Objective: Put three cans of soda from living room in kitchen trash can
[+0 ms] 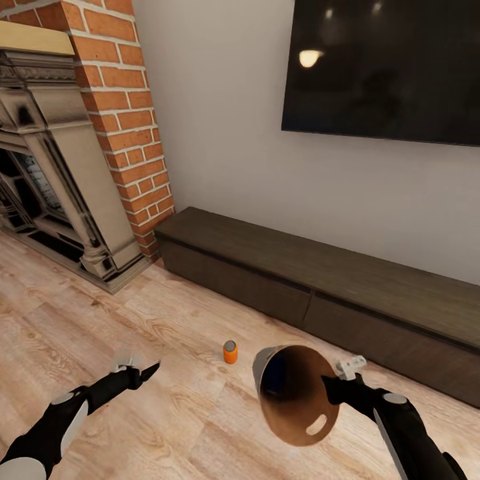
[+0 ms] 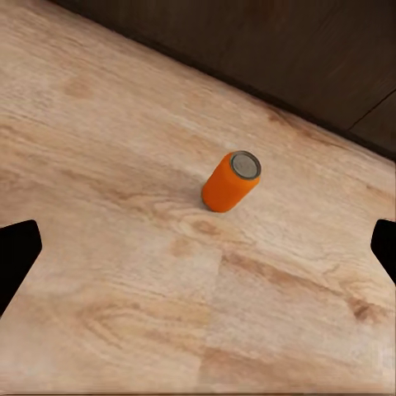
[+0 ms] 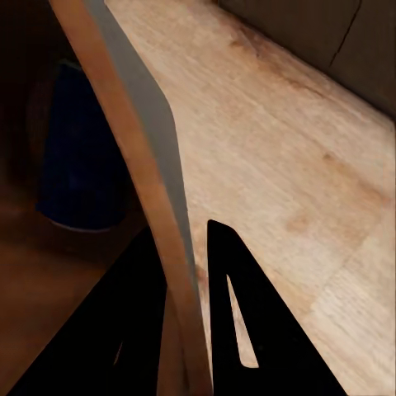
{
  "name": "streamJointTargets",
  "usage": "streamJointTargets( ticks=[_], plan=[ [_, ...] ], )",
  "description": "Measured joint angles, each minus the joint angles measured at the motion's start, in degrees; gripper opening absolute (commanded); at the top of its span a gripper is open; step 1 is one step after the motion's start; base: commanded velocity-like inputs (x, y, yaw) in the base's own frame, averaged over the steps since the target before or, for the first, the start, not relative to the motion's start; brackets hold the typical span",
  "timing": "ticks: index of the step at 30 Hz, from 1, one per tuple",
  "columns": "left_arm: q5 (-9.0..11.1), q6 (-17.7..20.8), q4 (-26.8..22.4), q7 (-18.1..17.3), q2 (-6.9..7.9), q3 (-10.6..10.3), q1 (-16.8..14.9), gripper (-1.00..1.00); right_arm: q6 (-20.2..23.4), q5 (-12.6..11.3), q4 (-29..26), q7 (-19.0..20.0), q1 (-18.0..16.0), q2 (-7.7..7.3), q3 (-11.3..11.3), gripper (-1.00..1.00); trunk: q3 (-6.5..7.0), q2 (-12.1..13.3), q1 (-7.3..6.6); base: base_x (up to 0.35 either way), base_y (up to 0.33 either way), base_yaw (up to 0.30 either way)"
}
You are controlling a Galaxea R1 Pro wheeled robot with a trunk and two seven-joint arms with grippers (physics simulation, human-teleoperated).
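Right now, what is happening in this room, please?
The robot is in the living room. Its right end effector grips the rim of the grey trash can, held tilted above the wood floor; a dark blue can seems to lie inside. The left end effector is open, aimed at an orange soda can standing before the dark bench.

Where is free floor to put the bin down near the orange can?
Bare wood floor lies between the left gripper and the orange can. It is tighter between that can, the held bin and the dark bench.
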Motion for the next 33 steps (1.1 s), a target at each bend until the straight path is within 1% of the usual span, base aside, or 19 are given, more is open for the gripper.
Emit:
streamJointTargets(
  ticks=[1, 3, 4, 6, 7, 8, 11, 12, 15, 21, 27, 30, 31, 33],
  plan=[
    [0.00, -2.86, 2.52, -0.20, 0.16, -0.02, 0.06, 1.00, -1.59, -0.79, 1.77, 1.36, 0.34, -0.73, -0.19, -1.00, 0.00, 0.00, 0.00, 0.000, 0.000, 0.000],
    [0.04, -4.72, 4.31, -0.38, 0.22, -0.03, 0.16, 1.00, -3.42, 0.32, 3.54, 1.87, 0.52, -1.17, -0.57, -1.00, 0.00, 0.00, 0.00, 0.000, 0.000, 0.000],
    [0.03, -6.34, 5.78, -0.71, 0.26, -0.05, 0.27, 1.00, -5.45, -0.04, 4.45, 2.35, 0.66, -1.65, -1.18, -1.00, 0.00, 0.00, 0.00, 0.000, 0.000, 0.000],
    [0.06, -7.83, 6.92, -1.15, 0.29, -0.05, 0.37, 1.00, -8.31, -0.31, 5.62, 2.61, 0.97, -2.30, -2.18, -1.00, 0.01, 0.00, 0.00, 0.000, 0.000, 0.000],
    [0.06, -8.95, 7.66, -1.53, 0.30, -0.06, 0.44, 1.00, -10.72, -0.50, 7.31, 3.09, 1.40, -2.77, -3.02, -1.00, 0.00, 0.00, 0.00, 0.000, 0.000, 0.000],
    [0.07, -9.38, 7.93, -1.68, 0.31, -0.05, 0.46, 1.00, -12.05, 0.53, 8.25, 3.25, 1.58, -2.97, -3.43, -1.00, 0.00, 0.00, 0.00, 0.000, 0.000, 0.000],
    [0.07, -11.28, 8.79, -2.08, 0.32, -0.06, 0.53, 1.00, -15.72, -0.61, 12.33, 4.55, 2.07, -3.50, -4.54, -1.00, 0.01, 0.00, 0.00, 0.000, 0.000, 0.000],
    [0.07, -11.59, 8.84, -2.11, 0.31, -0.06, 0.55, 1.00, -16.07, 0.05, 13.02, 4.53, 2.12, -3.57, -4.59, -1.00, 0.00, 0.00, 0.00, 0.000, 0.000, 0.000],
    [0.07, -12.51, 8.98, -2.16, 0.26, -0.06, 1.04, 1.00, -16.71, -0.61, 13.55, 4.77, 2.19, -3.66, -4.85, -1.00, 0.01, 0.00, 0.00, 0.000, 0.000, 0.000],
    [0.07, -12.73, 9.02, -1.77, 0.07, -0.06, 1.22, 1.00, -16.84, -0.56, 13.84, 4.73, 2.23, -3.36, -4.80, -1.00, 0.01, 0.00, 0.00, 0.000, 0.000, -0.006],
    [0.07, -12.75, 9.03, -1.52, -0.15, -0.06, 1.25, 1.00, -16.85, -0.68, 13.87, 4.63, 2.20, -3.29, -5.11, -1.00, 0.07, 0.00, 0.00, 0.007, 0.011, -0.142],
    [0.07, -12.75, 9.04, -1.50, -0.17, -0.06, 1.25, 1.00, -16.88, -0.82, 13.88, 4.64, 2.22, -3.29, -5.98, -1.00, 0.16, 0.00, 0.00, 0.047, 0.087, -0.219],
    [0.07, -12.75, 9.04, -1.52, -0.20, -0.06, 1.25, 1.00, -16.88, -0.88, 13.87, 4.66, 2.21, -3.26, -6.84, -1.00, 0.20, 0.00, 0.00, 0.062, 0.137, -0.230],
    [0.07, -12.75, 9.03, -1.55, -0.20, -0.06, 1.25, 1.00, -16.88, -0.92, 13.88, 4.70, 2.23, -3.24, -7.53, -1.00, 0.28, 0.00, 0.00, 0.055, 0.196, -0.232]
  ],
)
